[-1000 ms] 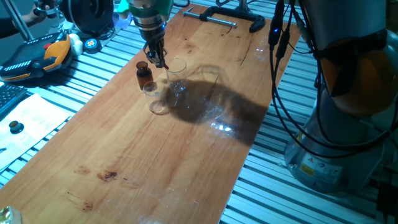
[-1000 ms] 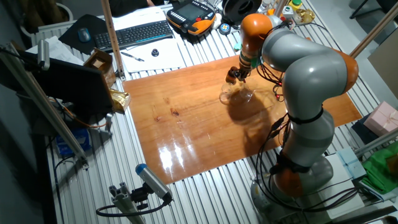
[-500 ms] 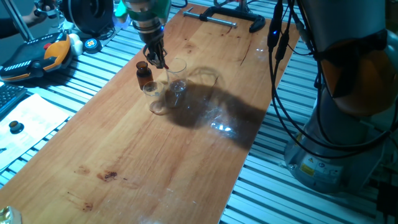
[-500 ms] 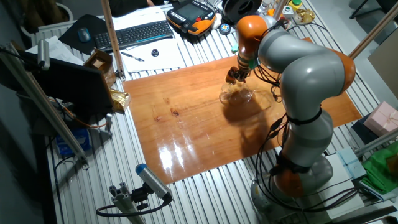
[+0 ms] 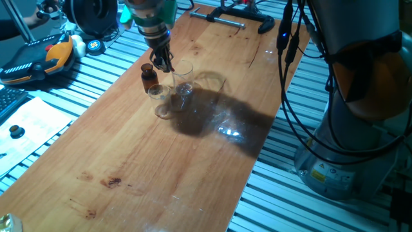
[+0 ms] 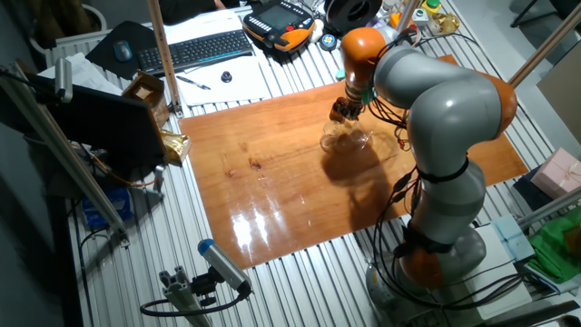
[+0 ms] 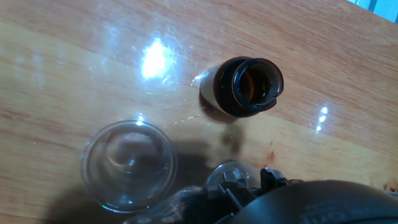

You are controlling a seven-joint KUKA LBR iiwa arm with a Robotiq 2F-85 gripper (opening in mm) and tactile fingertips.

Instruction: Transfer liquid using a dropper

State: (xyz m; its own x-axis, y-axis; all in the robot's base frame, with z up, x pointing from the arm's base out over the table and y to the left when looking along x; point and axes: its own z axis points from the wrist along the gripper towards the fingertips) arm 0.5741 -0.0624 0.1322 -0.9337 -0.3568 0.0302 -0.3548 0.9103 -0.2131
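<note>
My gripper [image 5: 163,64] hangs over the far end of the wooden board [image 5: 129,161], fingers close together on the dropper [image 5: 168,67], of which only a small red bit shows. It is just above and right of the small brown amber bottle [image 5: 149,76]. A tall clear glass cup [image 5: 183,75] stands to its right and a low glass cup [image 5: 156,95] in front of the bottle. In the hand view the open bottle mouth [image 7: 249,84] is ahead of the fingers and the low cup [image 7: 129,165] is at lower left. The gripper also shows in the other fixed view [image 6: 339,111].
A black clamp [image 5: 225,19] lies at the board's far end. An orange teach pendant [image 5: 38,58] and a keyboard [image 6: 195,50] sit beside the board. Robot cables [image 5: 290,96] hang at the right edge. A glass ring or base [image 5: 165,112] lies near the low cup.
The hand has stayed almost in place near the amber bottle while still holding the dropper. The bottle and the cups have not moved.
</note>
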